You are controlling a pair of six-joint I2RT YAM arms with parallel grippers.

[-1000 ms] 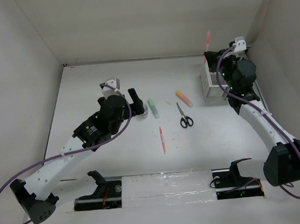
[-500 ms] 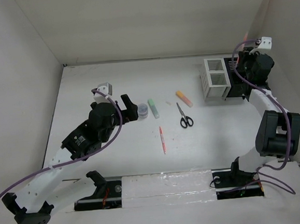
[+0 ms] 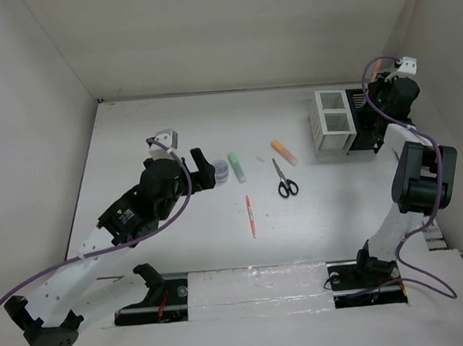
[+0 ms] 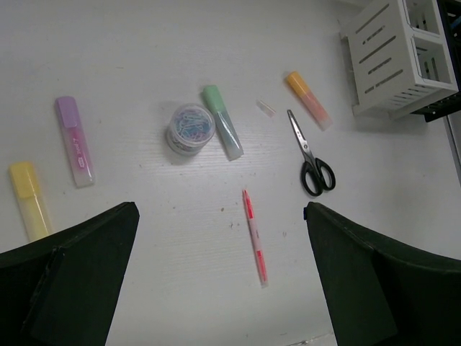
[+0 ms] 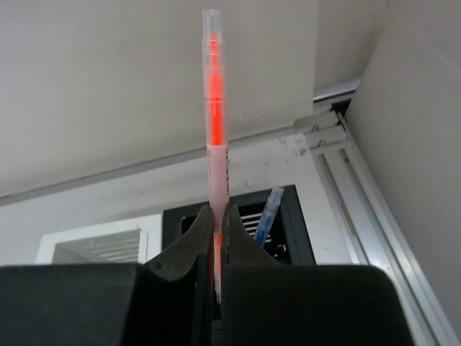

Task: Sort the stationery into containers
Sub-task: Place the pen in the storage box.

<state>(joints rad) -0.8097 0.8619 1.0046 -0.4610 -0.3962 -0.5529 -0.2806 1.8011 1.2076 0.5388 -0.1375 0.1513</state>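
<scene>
Ahead, blue pen (image 5: 268, 215) in black organizer (image 5: 297, 225).

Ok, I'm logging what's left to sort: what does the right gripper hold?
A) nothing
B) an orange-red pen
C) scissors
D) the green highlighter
B: the right gripper is shut on an upright orange-red pen, while the scissors and green highlighter lie on the table.
</scene>
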